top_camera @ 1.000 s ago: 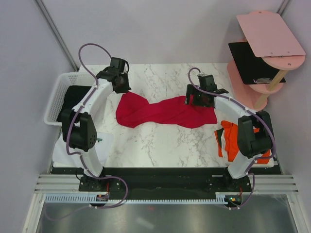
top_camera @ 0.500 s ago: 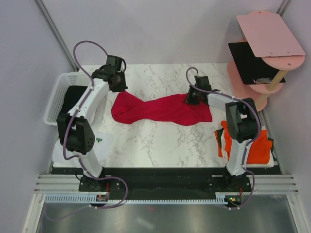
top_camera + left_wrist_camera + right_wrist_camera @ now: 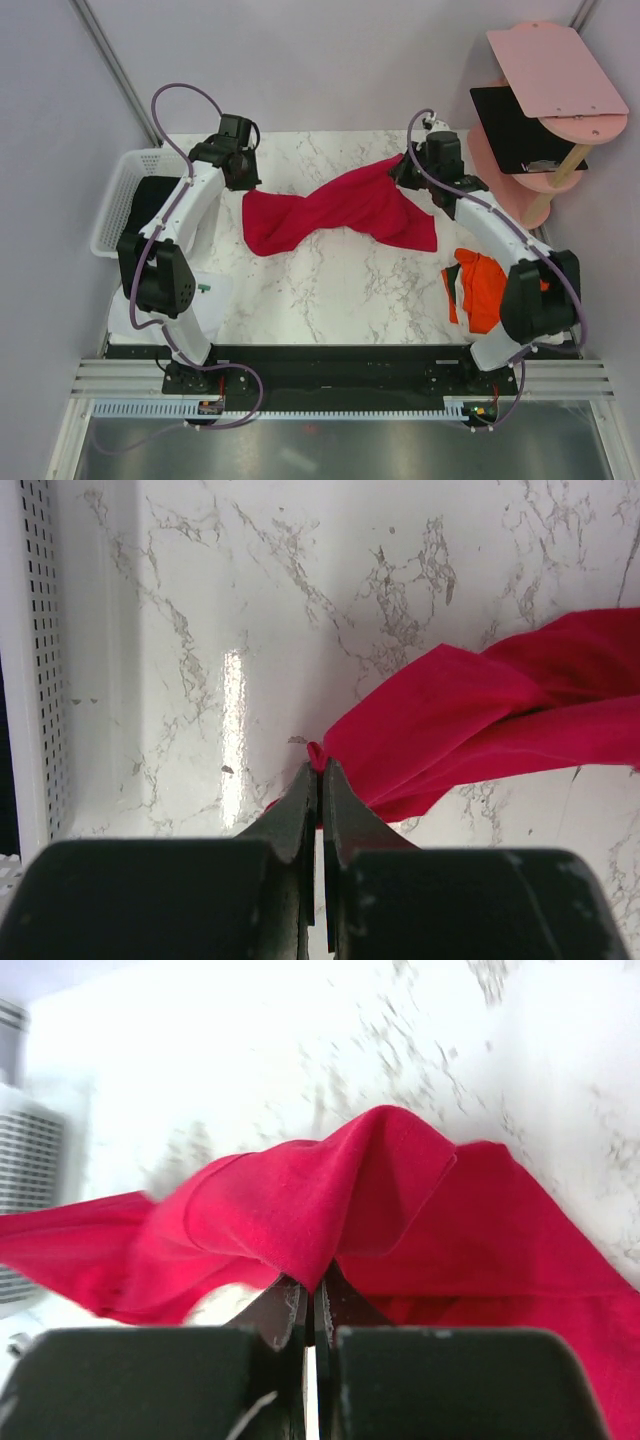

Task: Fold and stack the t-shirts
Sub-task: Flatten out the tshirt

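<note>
From above, the red shirt lies twisted across the table — its left end at the left gripper, its right end raised at the right gripper. Orange shirts sit at the right edge, and a black one lies in the basket.

Left wrist: jaws pinched shut on a red cloth edge, well above the marble.

Right wrist: jaws clamped on a raised red fold — the view is slightly blurred.

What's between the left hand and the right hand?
Only the crimson t-shirt, twisted, stretching from the left hand to the right hand, seen in the top view.
</note>
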